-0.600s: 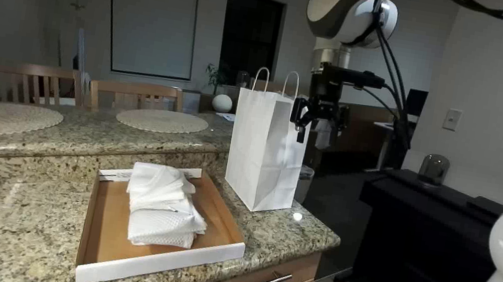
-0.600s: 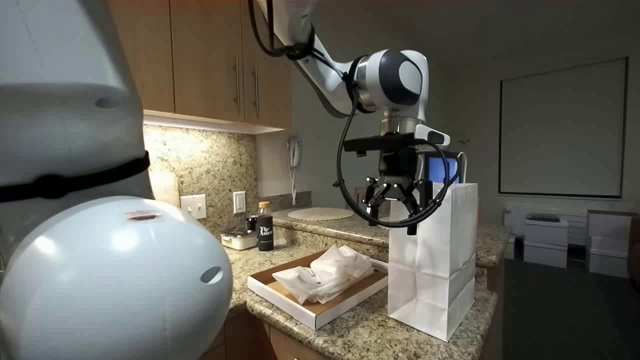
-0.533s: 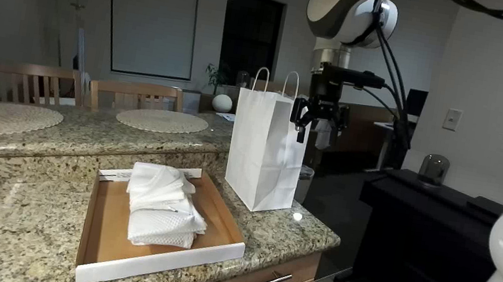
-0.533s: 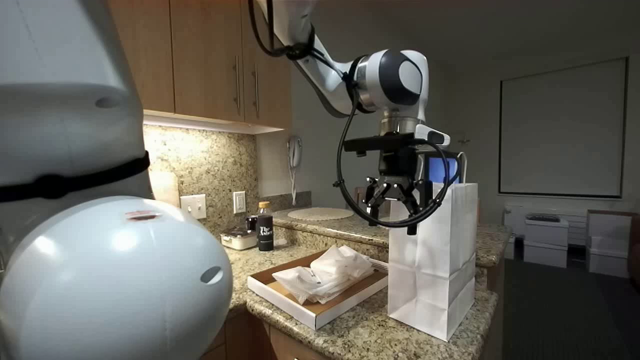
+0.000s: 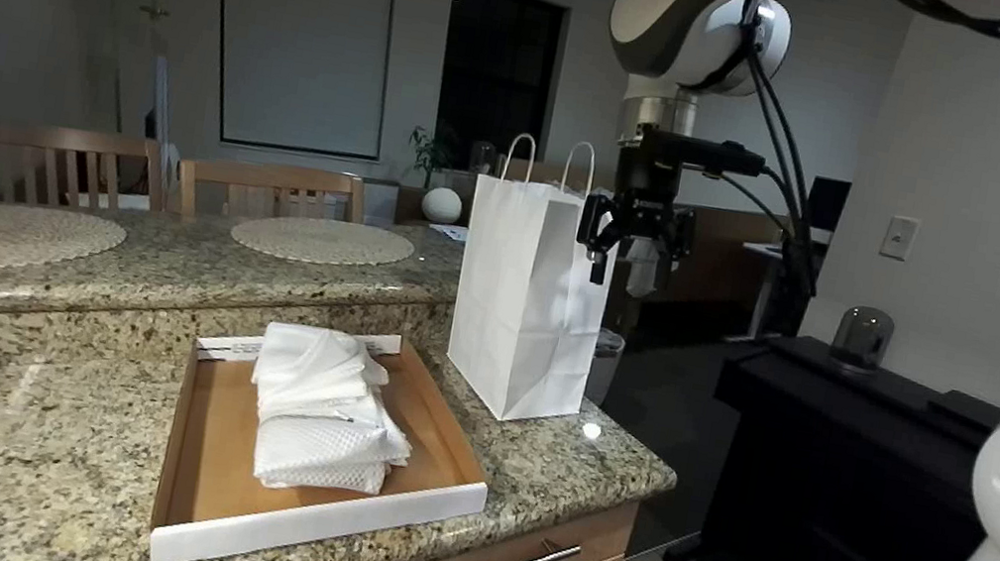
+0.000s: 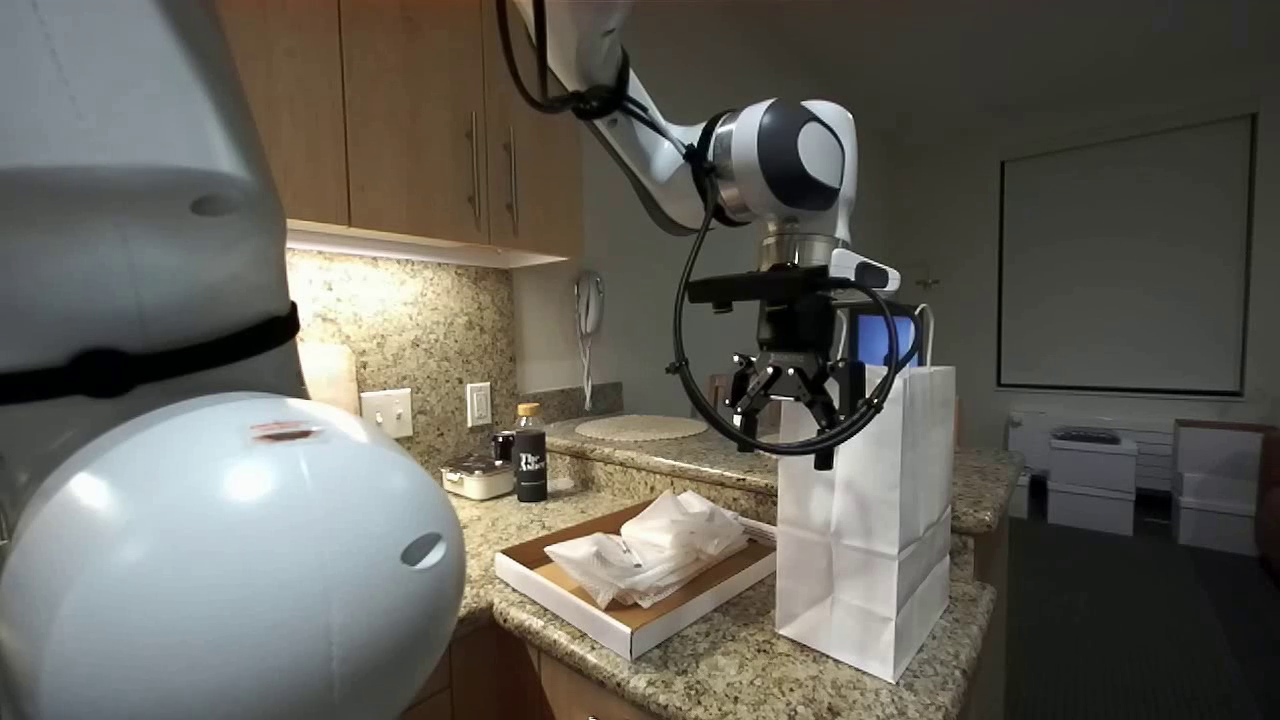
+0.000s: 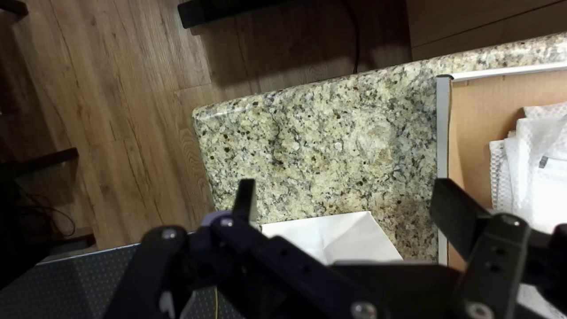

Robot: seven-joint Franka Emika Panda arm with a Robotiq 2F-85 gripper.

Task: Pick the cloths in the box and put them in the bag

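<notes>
Have the pincer (image 6: 785,453) spread wide up in midair, well above the level of the desk (image 5: 32,447), with both fingertips (image 6: 823,459) aimed down. Right beside the pincer, see the bag (image 5: 507,297): tall, white, standing upright, with loop handles (image 5: 524,136) sticking up higher than the fingertips. Can't tell touching from just-barely-apart there, tbh. Can see straight through the gap in the wrist view, onto speckled desk and a slice of that bag.

Look down and to the left of the pincer in both exterior views for the box (image 5: 318,523), sitting flat, shallow, brown inside, with low white outer walls. Find the cloths (image 5: 327,424) in there, all white, piled loosely on each other, well apart from the pincer. Can't get a clean count with all that overlap. In the wrist view, catch only part of that pile, out to the right of the pincer.

Also spot a dark bottle (image 6: 530,470) beside a pale container (image 6: 480,486), well off to the left of the pincer in an exterior view.
</notes>
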